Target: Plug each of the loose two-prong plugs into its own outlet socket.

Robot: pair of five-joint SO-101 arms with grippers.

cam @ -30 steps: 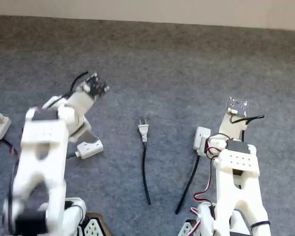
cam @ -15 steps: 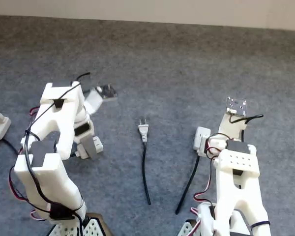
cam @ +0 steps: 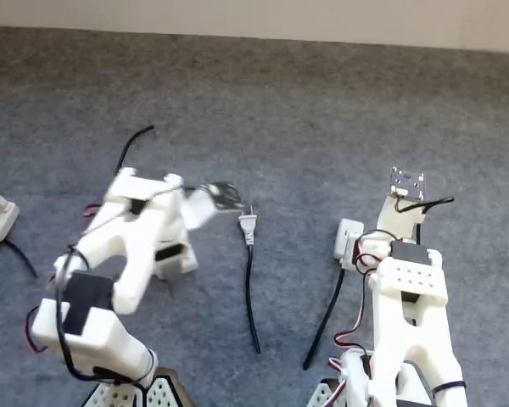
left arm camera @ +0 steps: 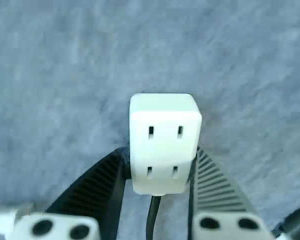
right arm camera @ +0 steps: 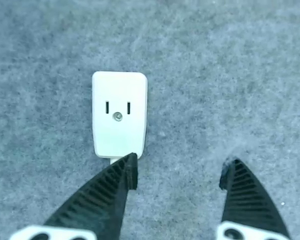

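Visibly, 3 sockets (cam: 348,239) and 1 loose plug (cam: 248,224).

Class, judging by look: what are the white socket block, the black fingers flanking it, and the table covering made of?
Socket block: likely hard moulded plastic, smooth, slight sheen, rounded edges. Fingers: probably black plastic, matt, ridged inner faces. Table covering: seems grey felt or short-pile carpet, fuzzy mottled fibres.

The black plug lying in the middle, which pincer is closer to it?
Left. The left pincer, holding a white socket, hovers close beside the plug. The right pincer sits farther off, by the other socket.
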